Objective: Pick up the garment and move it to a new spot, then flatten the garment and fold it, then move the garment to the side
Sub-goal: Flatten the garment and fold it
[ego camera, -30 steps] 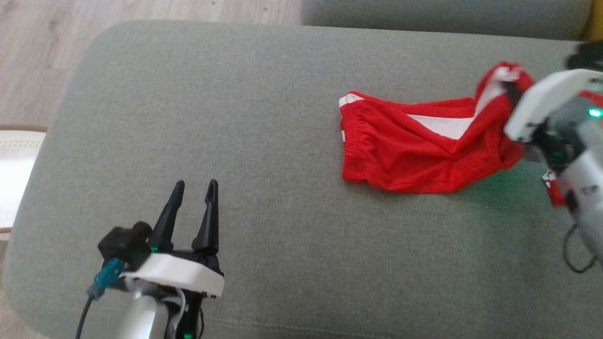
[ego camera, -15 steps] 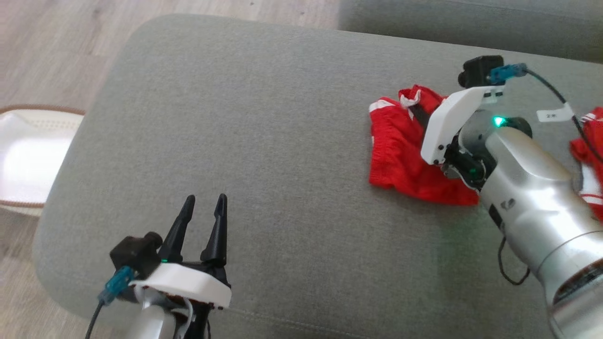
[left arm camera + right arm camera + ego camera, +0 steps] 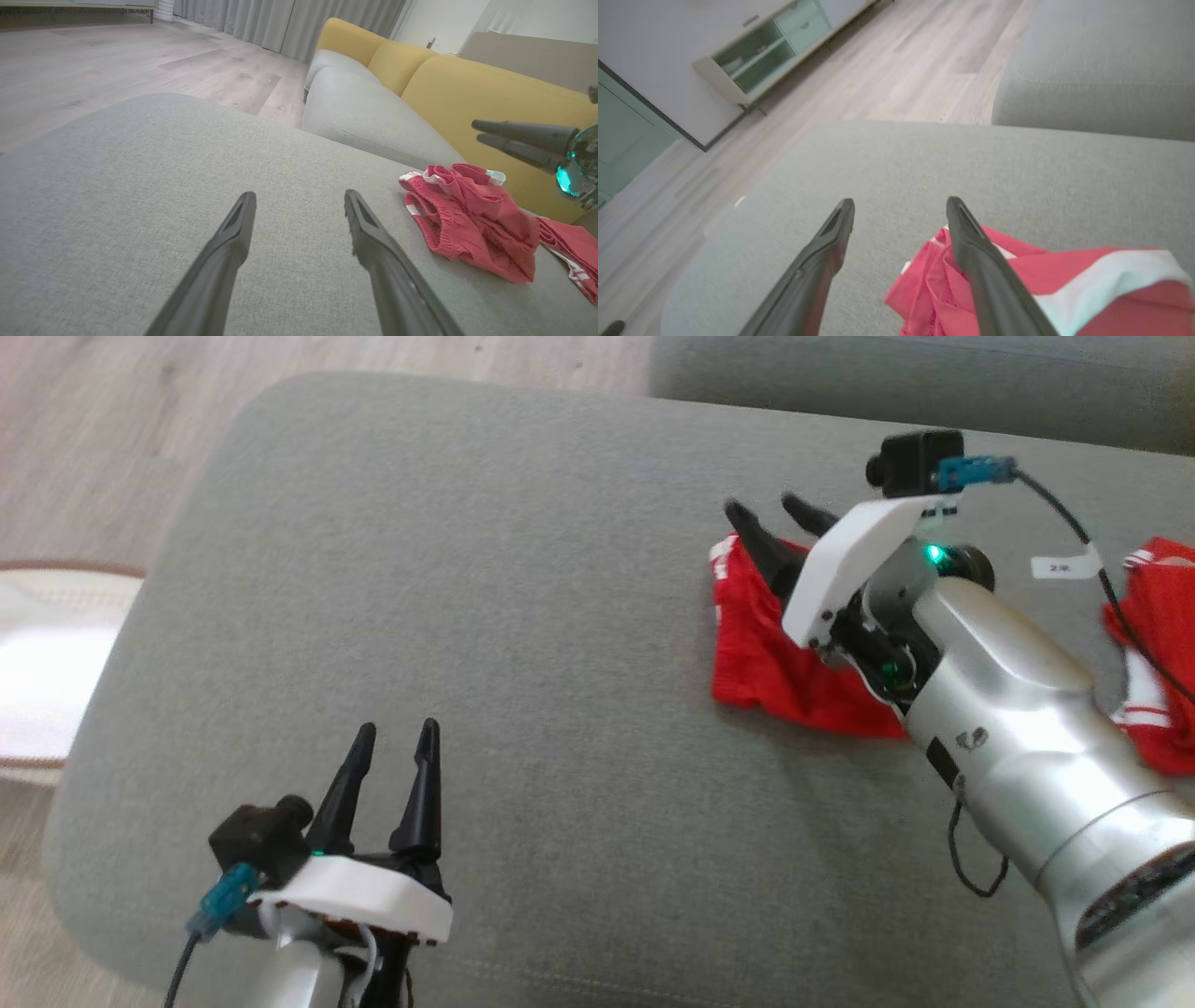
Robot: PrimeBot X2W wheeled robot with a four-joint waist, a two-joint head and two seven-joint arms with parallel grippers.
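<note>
Grey cushion (image 3: 560, 616) holds two red garments (image 3: 761, 663); left claw (image 3: 397, 728) and right claw (image 3: 761, 504) gape empty.

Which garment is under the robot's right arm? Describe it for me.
On the grey fabric cushion, look to its right side. Under the right arm's open dark fingers lies a bunched red garment with white trim; the other red cloth lies further right.

Red garment (image 3: 752, 658) with white trim and a gathered elastic waistband, crumpled into a loose doubled-over heap, not flat. It lies on the grey cushion (image 3: 467, 569), right of centre, with one white band facing up.
</note>
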